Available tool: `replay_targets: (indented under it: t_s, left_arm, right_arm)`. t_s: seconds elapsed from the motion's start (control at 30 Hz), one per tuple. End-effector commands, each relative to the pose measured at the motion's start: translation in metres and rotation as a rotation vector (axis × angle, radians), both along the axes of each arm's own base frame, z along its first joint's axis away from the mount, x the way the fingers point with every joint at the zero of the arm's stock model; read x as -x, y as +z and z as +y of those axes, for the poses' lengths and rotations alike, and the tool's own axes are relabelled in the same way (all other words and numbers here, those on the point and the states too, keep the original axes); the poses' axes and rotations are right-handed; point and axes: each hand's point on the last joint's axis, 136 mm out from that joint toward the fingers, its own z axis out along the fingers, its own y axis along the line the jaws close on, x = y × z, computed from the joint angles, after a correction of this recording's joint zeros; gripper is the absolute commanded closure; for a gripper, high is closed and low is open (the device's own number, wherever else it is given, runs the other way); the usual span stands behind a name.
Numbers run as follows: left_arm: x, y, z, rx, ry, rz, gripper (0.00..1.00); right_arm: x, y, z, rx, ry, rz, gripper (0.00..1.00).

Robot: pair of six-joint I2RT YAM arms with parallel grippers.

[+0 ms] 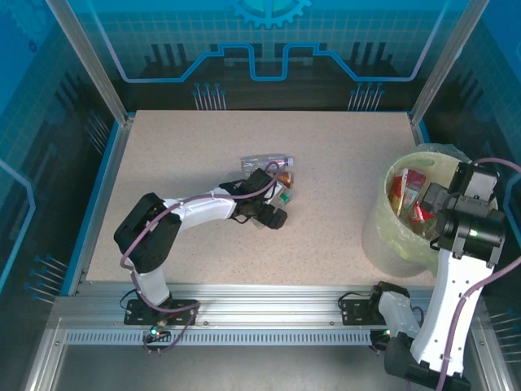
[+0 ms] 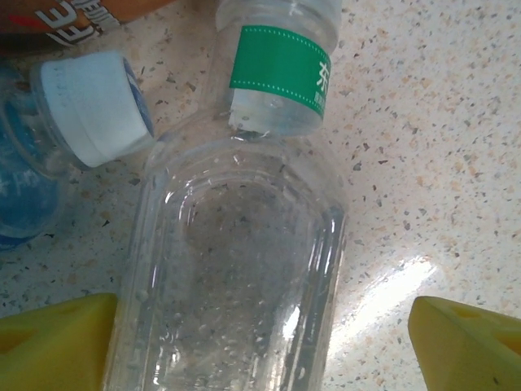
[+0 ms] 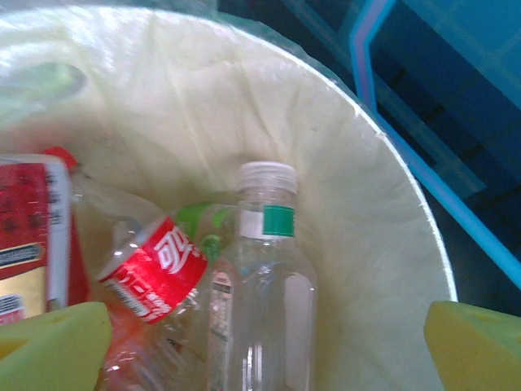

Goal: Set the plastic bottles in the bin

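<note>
Left end effector (image 2: pixel 260 342) is gaping wide open, holding nothing, straddling a clear bottle (image 2: pixel 236 277) lying on the worktop (image 2: pixel 431 147).

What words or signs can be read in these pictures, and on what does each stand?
"东", partly cut off, so not certain: green label on a clear bottle.
White characters, cut off, unreadable: orange label.
White script, too blurred to read: red label on a crushed bottle in the bin.
Small print, too blurred: red-and-gold label beside it.

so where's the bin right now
Top view: the bin stands at the right edge of the table, with the right gripper above its open mouth.
</note>
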Motion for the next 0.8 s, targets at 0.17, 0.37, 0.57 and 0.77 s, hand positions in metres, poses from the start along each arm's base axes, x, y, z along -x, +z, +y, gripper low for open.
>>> replay_targets:
  t_s: [0.17,0.37,0.57,0.77]
  left_arm:
    - [-0.006,-0.009,0.01,-0.1,0.029,-0.023,0.14]
    - [-0.004,-0.018,0.014,-0.118,0.052,-0.002,0.23]
    - [0.002,-0.023,0.016,-0.102,0.075,0.018,0.35]
    - [0.001,-0.024,0.015,-0.093,0.088,0.016,0.44]
  right_arm:
    - [-0.019,0.038,0.053,-0.118,0.252,-0.285,0.0]
    - [-0.043,0.049,0.113,-0.339,0.543,-0.406,0.0]
    - [-0.052,0.066,0.151,-0.487,0.722,-0.535,0.0]
    - [-0.055,0.067,0.18,-0.61,0.856,-0.531,0.0]
